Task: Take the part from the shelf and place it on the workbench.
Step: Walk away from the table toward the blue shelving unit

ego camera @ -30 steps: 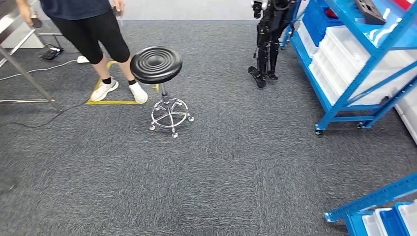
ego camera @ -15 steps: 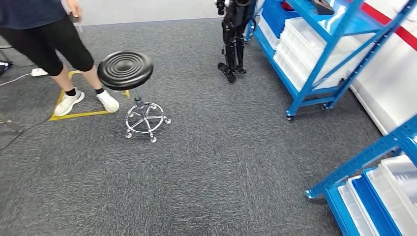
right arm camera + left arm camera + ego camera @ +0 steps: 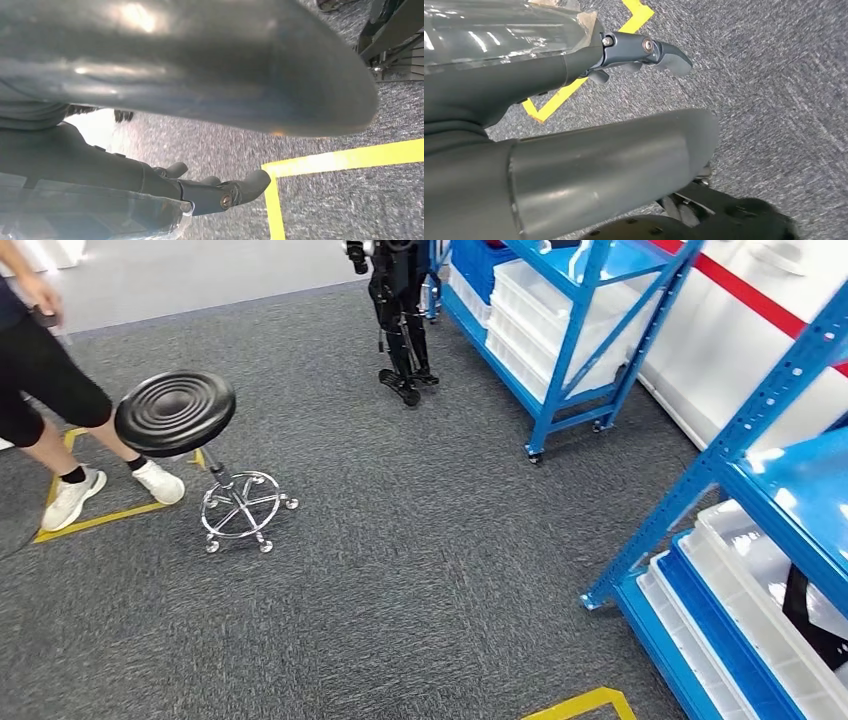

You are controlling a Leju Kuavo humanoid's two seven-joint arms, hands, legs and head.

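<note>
A blue shelf point(image 3: 757, 412) stands close on my right, with white trays point(image 3: 722, 612) on its low level. A dark strap-like object point(image 3: 812, 612) lies in one tray; I cannot tell whether it is the part. A second blue shelf point(image 3: 572, 332) with white bins stands farther back. My left hand point(image 3: 629, 54) hangs over the grey carpet with its fingers stretched out and holds nothing. My right hand point(image 3: 205, 192) hangs the same way, also holding nothing.
A black round stool point(image 3: 175, 412) on a chrome wheeled base stands at the left. A person point(image 3: 40, 390) stands behind it on yellow floor tape point(image 3: 95, 522). A dark humanoid robot point(image 3: 398, 310) stands by the far shelf. More yellow tape point(image 3: 590, 704) lies near my feet.
The camera has turned to the right: stool, person and far shelf have slid left in the picture, and the near shelf with its trays has come in at the right.
</note>
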